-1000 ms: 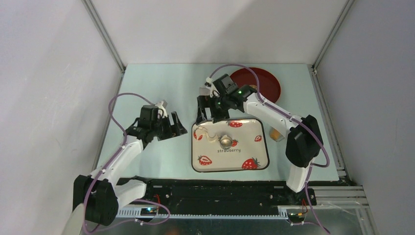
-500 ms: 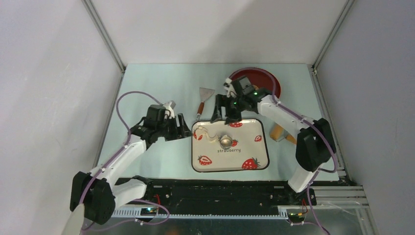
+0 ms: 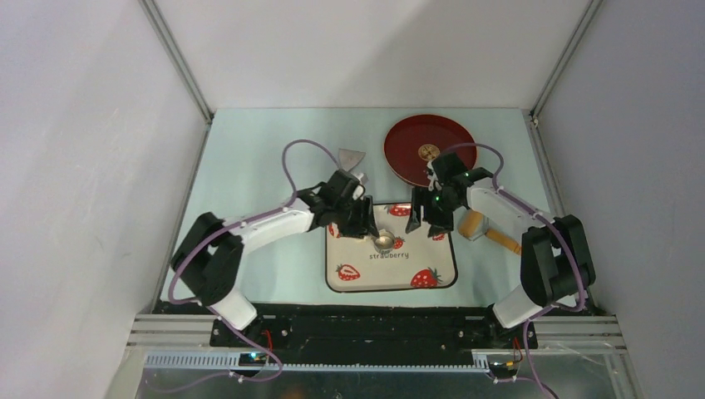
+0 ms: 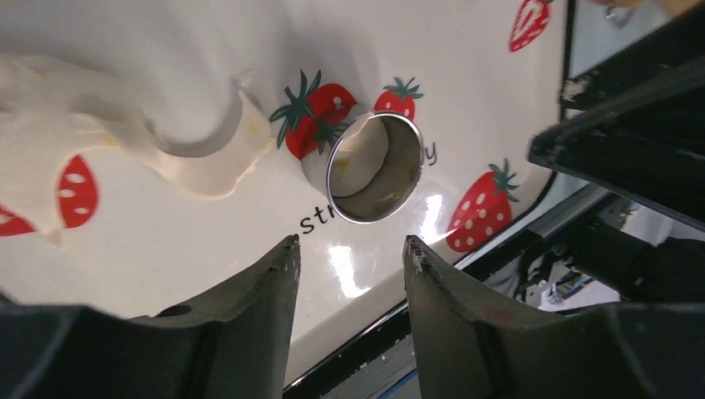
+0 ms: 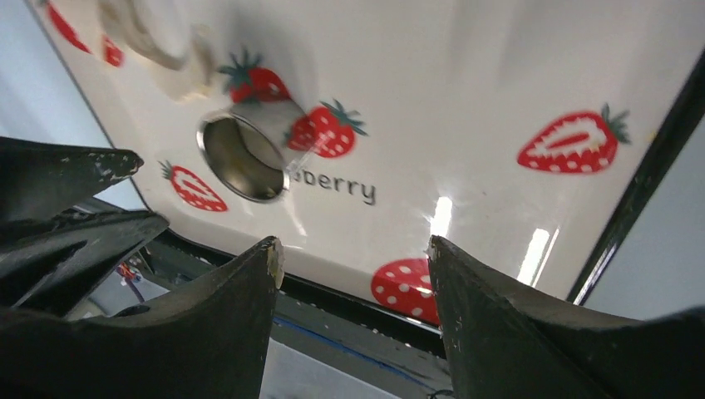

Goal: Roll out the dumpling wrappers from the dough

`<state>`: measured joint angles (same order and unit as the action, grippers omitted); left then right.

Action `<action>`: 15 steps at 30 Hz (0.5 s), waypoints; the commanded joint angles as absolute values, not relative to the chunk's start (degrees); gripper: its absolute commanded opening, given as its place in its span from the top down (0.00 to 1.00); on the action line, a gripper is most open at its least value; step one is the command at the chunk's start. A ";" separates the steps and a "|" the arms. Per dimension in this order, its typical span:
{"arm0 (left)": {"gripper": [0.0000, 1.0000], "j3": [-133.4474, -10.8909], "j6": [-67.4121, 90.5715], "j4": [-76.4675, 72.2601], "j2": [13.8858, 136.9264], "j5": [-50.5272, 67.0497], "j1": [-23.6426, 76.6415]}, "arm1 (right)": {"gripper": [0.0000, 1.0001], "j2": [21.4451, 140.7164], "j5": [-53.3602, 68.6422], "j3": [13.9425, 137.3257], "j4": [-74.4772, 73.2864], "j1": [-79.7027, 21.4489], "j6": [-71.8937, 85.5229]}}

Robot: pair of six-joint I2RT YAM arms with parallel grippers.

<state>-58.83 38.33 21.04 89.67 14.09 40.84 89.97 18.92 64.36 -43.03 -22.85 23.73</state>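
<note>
- The left gripper (image 4: pixel 351 249) hangs over the strawberry tray (image 4: pixel 150 241), fingers apart, holding nothing.
- The right gripper (image 5: pixel 353 245) is spread and empty too.
- The dough (image 4: pixel 199 158) lies on the tray, just beside the shiny cutter ring (image 4: pixel 374 179).
- One small round wrapper (image 3: pixel 429 152) sits on the red plate (image 3: pixel 403 162).

A robotics lab test cell: plain white panel walls (image 3: pixel 374 50) on silver aluminium frame rails (image 3: pixel 180 62) enclose a pale green tabletop (image 3: pixel 249 150)

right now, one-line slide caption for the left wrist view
Left gripper open over the strawberry tray, metal cutter ring just ahead, dough scrap beside it.
</note>
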 commanded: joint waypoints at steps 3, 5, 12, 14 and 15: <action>0.50 -61.54 42.26 20.73 95.38 8.50 44.09 | 0.31 83.46 20.95 59.03 -41.75 -20.25 22.94; 0.51 -61.91 42.15 20.74 96.31 8.39 44.38 | 0.31 82.68 21.22 57.79 -41.53 -19.72 22.84; 0.61 -63.89 41.76 20.67 99.74 8.75 44.64 | 0.31 82.35 21.65 55.98 -41.00 -18.82 22.77; 0.63 -64.50 41.64 20.73 100.42 8.73 44.72 | 0.31 82.39 21.70 55.75 -40.92 -18.79 22.69; 0.63 -64.64 41.56 20.72 100.96 8.72 44.67 | 0.31 82.49 21.75 55.71 -40.94 -18.80 22.68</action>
